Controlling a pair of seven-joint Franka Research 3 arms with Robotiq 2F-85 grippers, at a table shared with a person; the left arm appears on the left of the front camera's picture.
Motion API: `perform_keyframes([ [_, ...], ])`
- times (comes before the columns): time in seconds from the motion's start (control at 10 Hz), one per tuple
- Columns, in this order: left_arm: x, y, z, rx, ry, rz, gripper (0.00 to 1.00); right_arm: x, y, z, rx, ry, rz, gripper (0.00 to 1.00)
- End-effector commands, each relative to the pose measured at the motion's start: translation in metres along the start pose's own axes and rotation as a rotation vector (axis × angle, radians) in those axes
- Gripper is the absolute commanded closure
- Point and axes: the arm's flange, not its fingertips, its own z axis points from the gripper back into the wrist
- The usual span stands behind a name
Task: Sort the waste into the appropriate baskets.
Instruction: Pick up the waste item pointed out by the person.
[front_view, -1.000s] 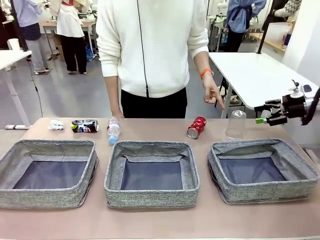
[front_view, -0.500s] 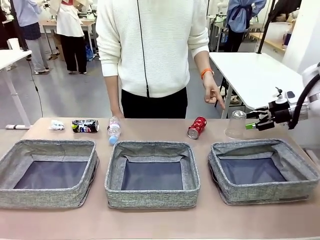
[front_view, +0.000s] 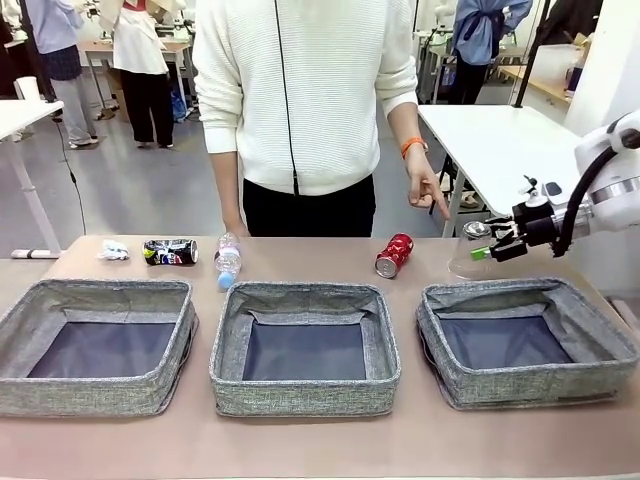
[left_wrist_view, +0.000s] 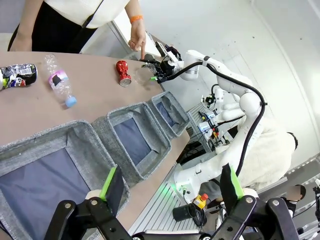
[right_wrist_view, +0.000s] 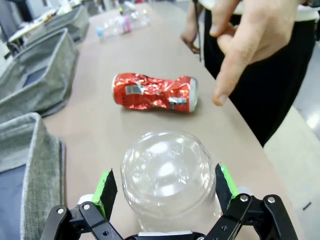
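Observation:
An upturned clear plastic cup (front_view: 468, 257) stands at the table's far right, and my right gripper (front_view: 484, 241) is open around its top. In the right wrist view the cup (right_wrist_view: 167, 172) sits between the green pads (right_wrist_view: 106, 187), with a thin gap on each side. A crushed red can (front_view: 393, 254) lies just left of it. Farther left lie a blue-capped bottle (front_view: 228, 260), a crushed dark blue can (front_view: 170, 251) and a white paper wad (front_view: 112, 250). Three grey baskets (front_view: 300, 395) stand in a row in front. My left gripper (left_wrist_view: 171, 185) hangs open to the left of the left basket (left_wrist_view: 75, 140).
A person stands at the far edge and points a finger (front_view: 430, 192) down between the red can and the cup. The same hand (right_wrist_view: 240, 45) hangs close beside the can (right_wrist_view: 155, 92). The right basket's rim (right_wrist_view: 42, 150) lies just beside the cup.
My right gripper has moved left to the cup, and its open jaws now stand around it. The person's hand has stayed in place.

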Motion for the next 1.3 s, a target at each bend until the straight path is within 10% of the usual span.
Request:
perform_keyframes([
  [0.0, 0.0016, -0.002, -0.0012, -0.018, -0.017, -0.02, 0.0, 0.0019, -0.0051, -0.0017, -0.008, 0.018, -0.029, 0.0],
  [0.4, 0.0016, -0.002, -0.0012, -0.018, -0.017, -0.02, 0.0, -0.001, -0.0023, -0.0022, 0.001, 0.011, -0.068, 0.0],
  [0.5, 0.0016, -0.002, -0.0012, -0.018, -0.017, -0.02, 0.0, -0.0015, -0.0047, -0.0003, 0.008, 0.025, -0.074, 0.6],
  [0.6, 0.0016, -0.002, -0.0012, -0.018, -0.017, -0.02, 0.0, -0.0021, -0.0052, 0.0002, 0.013, 0.015, -0.082, 0.6],
  [0.7, 0.0016, -0.002, -0.0012, -0.018, -0.017, -0.02, 0.0, -0.0028, -0.0054, 0.0018, 0.009, 0.019, -0.086, 1.0],
  [0.8, 0.0016, -0.002, -0.0012, -0.018, -0.017, -0.02, 0.0, -0.0035, -0.0056, 0.0033, 0.01, 0.019, -0.09, 0.66],
  [0.9, 0.0016, -0.002, -0.0012, -0.018, -0.017, -0.02, 0.0, -0.0043, -0.0058, 0.0042, 0.011, 0.02, -0.093, 1.0],
  [1.2, 0.0016, -0.002, -0.0012, -0.018, -0.017, -0.02, 0.0, -0.0051, -0.0056, 0.0061, 0.019, 0.023, -0.093, 1.0],
])
